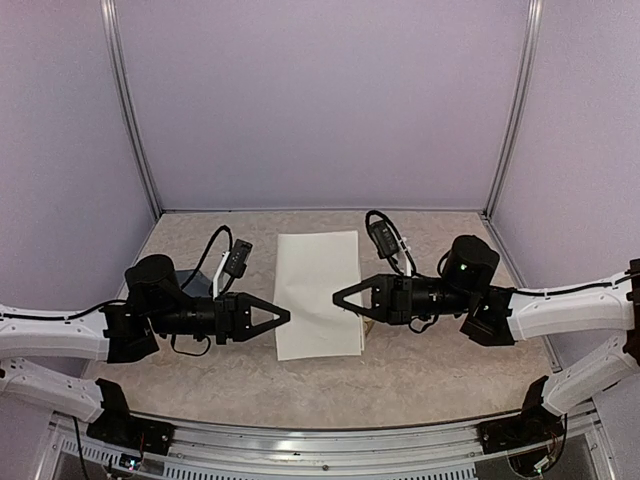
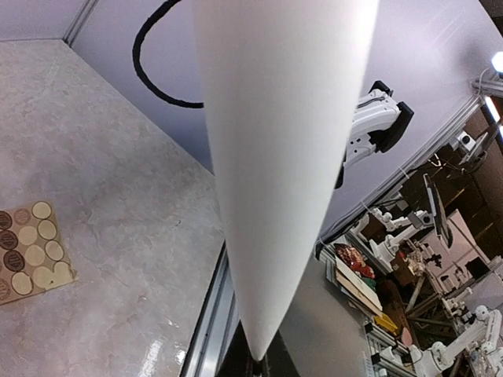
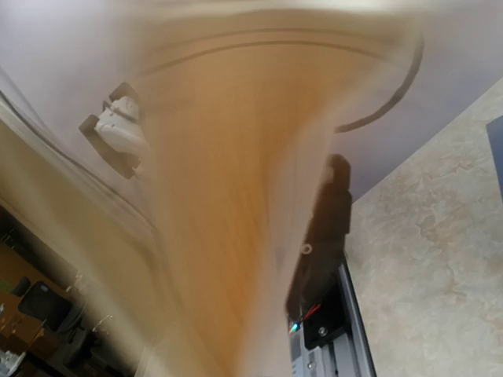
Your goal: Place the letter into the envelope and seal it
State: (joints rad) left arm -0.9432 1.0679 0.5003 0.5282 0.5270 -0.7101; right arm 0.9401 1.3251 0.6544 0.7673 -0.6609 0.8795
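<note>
At the left, the envelope (image 1: 204,284) lay flat on the table (image 1: 430,385), mostly hidden behind the left arm and not yet touched. Just to its right, the left gripper (image 1: 283,317) was closed to a thin pinch on the left edge of the letter (image 1: 315,265); its wrist view showed the white back tapering down into the jaws. The letter was held up above the middle of the table between the two arms, white side up. The right gripper (image 1: 337,297) reached in over the sheet's right part with its jaws closed. Its wrist view was blurred, but the beige face ran down to the fingers, so it seemed to be pinching the paper too.

The step looked like folding the sheet down to the envelope's size. To do it well, the left pinch should have stayed put as an anchor. The right arm should have carried its edge across evenly, so the edges met square and the crease ran straight, with no pulling that could tear or crumple the paper.
</note>
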